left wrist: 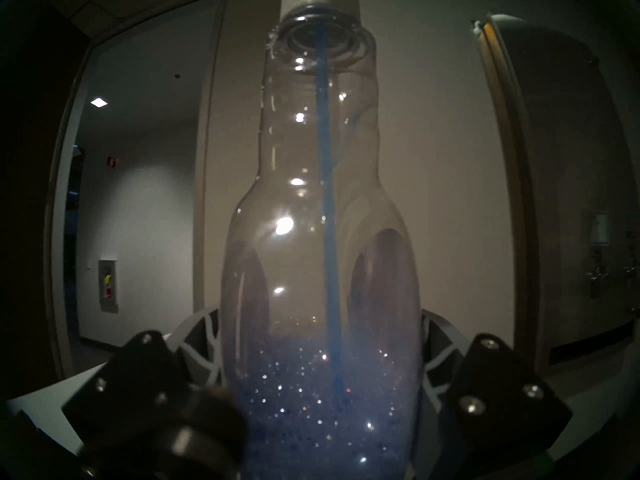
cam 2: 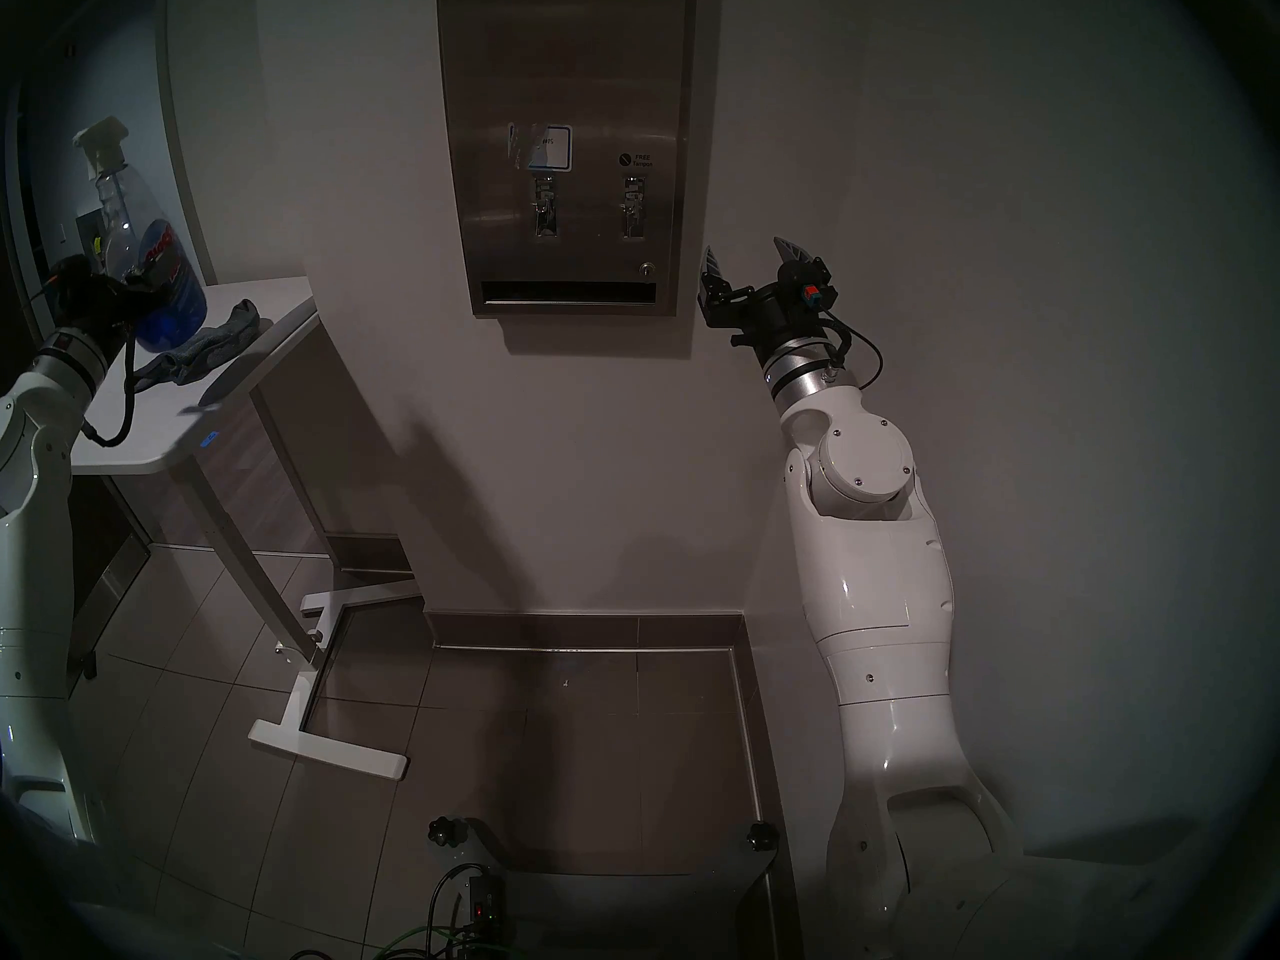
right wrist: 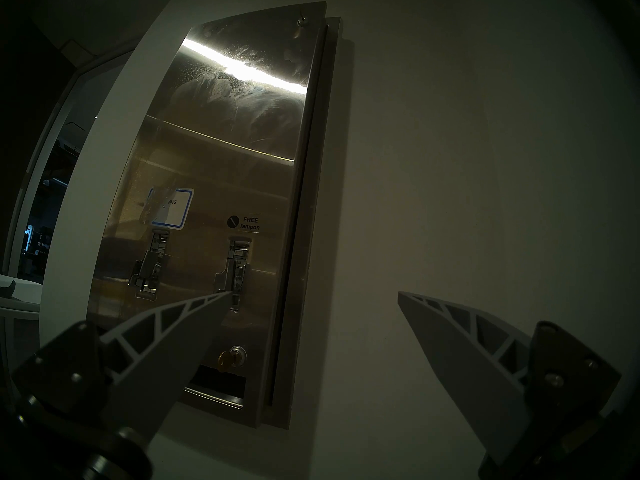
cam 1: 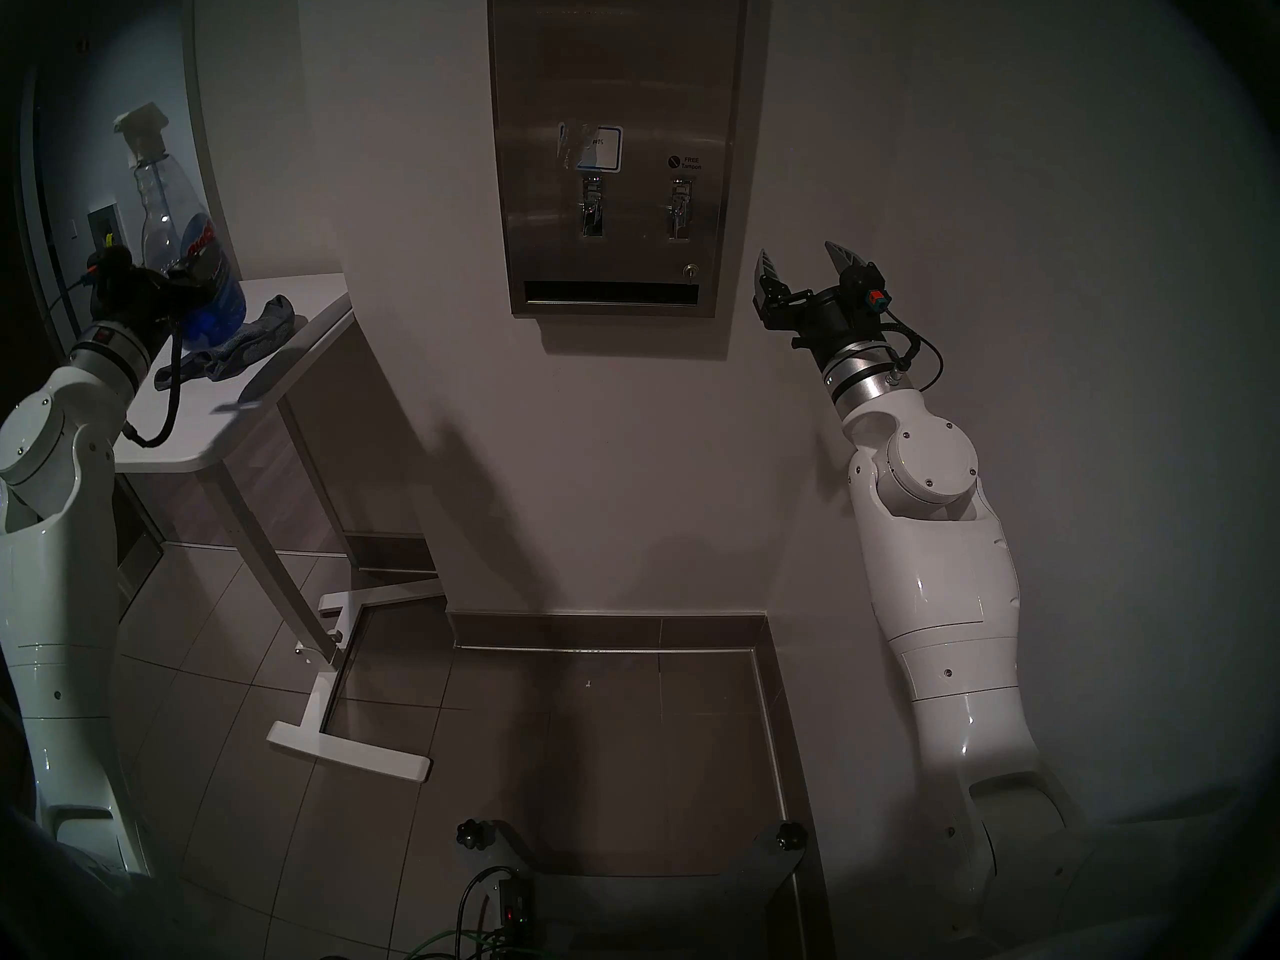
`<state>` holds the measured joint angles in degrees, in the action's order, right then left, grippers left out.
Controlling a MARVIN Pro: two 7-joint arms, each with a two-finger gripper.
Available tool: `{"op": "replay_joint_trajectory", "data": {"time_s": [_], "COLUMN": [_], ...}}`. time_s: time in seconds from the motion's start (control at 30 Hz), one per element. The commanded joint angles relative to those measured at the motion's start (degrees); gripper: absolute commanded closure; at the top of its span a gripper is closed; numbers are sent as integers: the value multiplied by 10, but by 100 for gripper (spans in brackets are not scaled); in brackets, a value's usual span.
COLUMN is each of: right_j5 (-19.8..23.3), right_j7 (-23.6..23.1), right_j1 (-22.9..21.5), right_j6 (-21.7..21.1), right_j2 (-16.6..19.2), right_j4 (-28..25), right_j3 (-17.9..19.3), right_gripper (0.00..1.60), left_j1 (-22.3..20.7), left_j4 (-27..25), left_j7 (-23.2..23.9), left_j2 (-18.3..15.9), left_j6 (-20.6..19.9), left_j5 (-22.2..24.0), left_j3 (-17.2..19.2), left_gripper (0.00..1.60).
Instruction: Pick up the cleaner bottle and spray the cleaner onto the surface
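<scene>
The cleaner bottle [cam 1: 176,224] is upright over the white table at the far left. It is clear plastic with a white trigger head on top and blue liquid [cam 1: 221,307] in its base. My left gripper [cam 1: 201,287] is shut on its lower body. In the left wrist view both fingers [left wrist: 201,340] press the sides of the bottle [left wrist: 318,226]. I cannot tell if the base touches the table. The stainless-steel dispenser panel [cam 1: 616,72] hangs on the wall ahead, with whitish smears on its upper part [right wrist: 221,88]. My right gripper [cam 1: 796,262] is open and empty beside its lower right corner.
A grey cloth [cam 1: 256,345] lies on the white table [cam 1: 208,439] just right of the bottle. The table's white foot [cam 1: 346,751] stands on the tiled floor. A rounded wall corner separates the table from the panel. My base and its cables [cam 1: 499,896] are at the bottom.
</scene>
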<state>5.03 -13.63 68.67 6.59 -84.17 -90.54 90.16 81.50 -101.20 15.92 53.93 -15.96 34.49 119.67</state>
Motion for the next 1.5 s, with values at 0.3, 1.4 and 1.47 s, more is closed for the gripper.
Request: {"op": "replay_joint_trajectory", "data": {"time_s": [0.3,1.4,1.47], "right_j5": [1,1,1], "right_j7": [-1,-1,-1], "right_j1": [-18,-18,-18], "right_j6": [5,5,5], "right_j2": [-2,-1,-1], "right_j4": [-19,-18,-18], "right_j3": [-1,-1,-1], "right_gripper": [0,0,0], "left_j1": [-89,-187,-190], "left_j4": [29,151,153], "left_j7": [172,508,511], "left_j2": [-36,-68,-66], "left_j6": [24,-19,-18], "left_j5": [108,232,231], "left_j3": [-69,-241,-243], "left_gripper": [160,160,160]}}
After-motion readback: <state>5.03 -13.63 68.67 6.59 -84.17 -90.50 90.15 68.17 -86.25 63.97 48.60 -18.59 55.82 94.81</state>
